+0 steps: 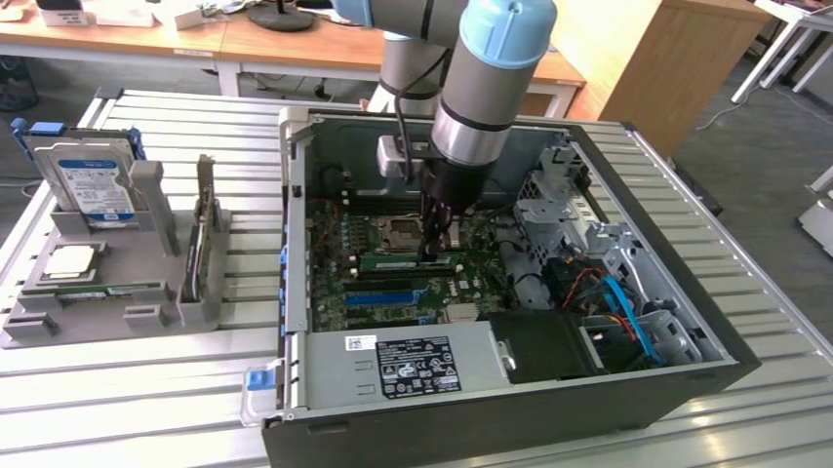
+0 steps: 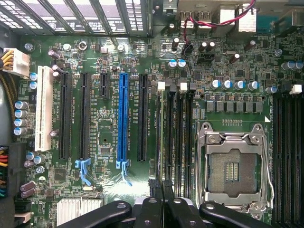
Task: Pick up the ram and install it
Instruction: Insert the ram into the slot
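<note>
The ram is clamped edge-on by the fingers at the memory slots. If it is tilted, it could be jammed or the slot cracked.

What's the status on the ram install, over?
Claw shut, low inside the case at the memory slots. Ram lies along a slot under the claw; grip unclear. Nothing blocking it.
</note>
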You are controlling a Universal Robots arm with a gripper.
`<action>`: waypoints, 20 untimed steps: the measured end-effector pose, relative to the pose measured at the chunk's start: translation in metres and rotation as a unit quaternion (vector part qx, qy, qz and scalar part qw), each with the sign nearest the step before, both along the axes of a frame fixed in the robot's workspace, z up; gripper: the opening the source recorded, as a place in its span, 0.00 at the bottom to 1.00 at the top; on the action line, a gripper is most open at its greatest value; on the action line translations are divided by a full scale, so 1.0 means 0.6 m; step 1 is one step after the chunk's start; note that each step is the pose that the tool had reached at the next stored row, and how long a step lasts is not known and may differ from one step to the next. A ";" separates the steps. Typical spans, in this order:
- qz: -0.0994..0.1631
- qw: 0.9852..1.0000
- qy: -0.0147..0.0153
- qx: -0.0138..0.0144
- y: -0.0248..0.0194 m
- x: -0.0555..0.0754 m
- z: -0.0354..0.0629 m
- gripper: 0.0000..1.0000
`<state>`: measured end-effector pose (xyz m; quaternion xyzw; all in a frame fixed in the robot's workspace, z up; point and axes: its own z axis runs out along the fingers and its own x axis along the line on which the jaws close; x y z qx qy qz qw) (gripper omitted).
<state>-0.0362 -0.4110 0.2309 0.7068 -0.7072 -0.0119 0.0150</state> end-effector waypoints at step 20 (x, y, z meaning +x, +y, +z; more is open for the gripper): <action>0.000 1.000 0.000 0.000 0.0000 0.000 -0.001 0.12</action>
